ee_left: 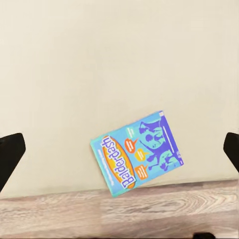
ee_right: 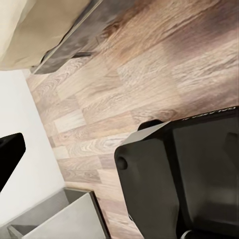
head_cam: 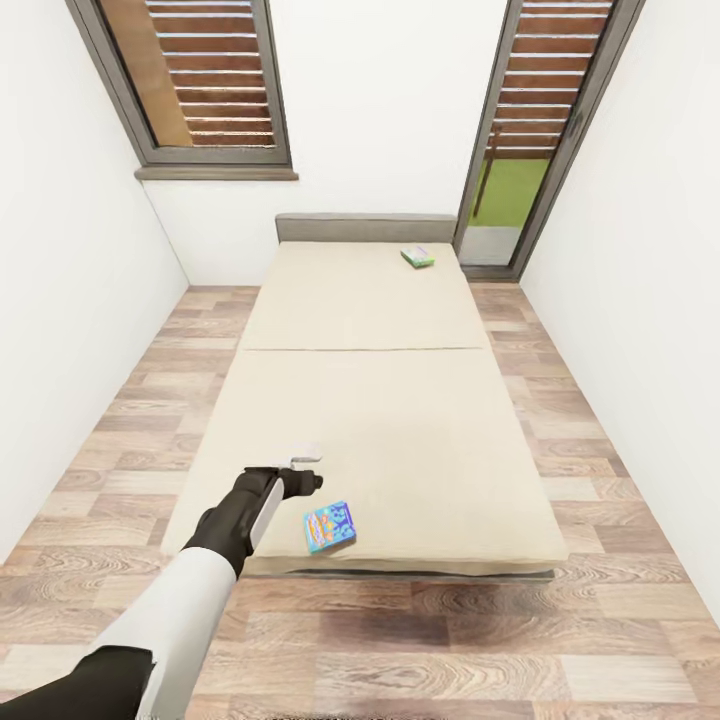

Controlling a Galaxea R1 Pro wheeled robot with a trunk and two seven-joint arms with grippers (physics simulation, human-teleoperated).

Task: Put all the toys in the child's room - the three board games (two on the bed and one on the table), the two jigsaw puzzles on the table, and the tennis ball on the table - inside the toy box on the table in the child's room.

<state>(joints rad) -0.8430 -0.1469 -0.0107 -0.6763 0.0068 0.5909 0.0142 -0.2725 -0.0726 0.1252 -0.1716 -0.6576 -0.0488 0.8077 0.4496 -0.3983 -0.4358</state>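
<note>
Left gripper [head_cam: 306, 468] open | blue board game [head_cam: 330, 526] just beside, apart

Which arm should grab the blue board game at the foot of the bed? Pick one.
Left. The left claw hovers over the bed beside the blue board game, fingers spread wide; the right wrist view faces the floor.

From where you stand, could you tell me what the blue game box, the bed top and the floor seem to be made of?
Blue game box: probably printed cardboard, flat with colourful graphics and lettering.
Bed top: a plain beige matte mattress, likely fabric; no weave shows.
Floor: wood-look planks with grain, possibly laminate.
</note>
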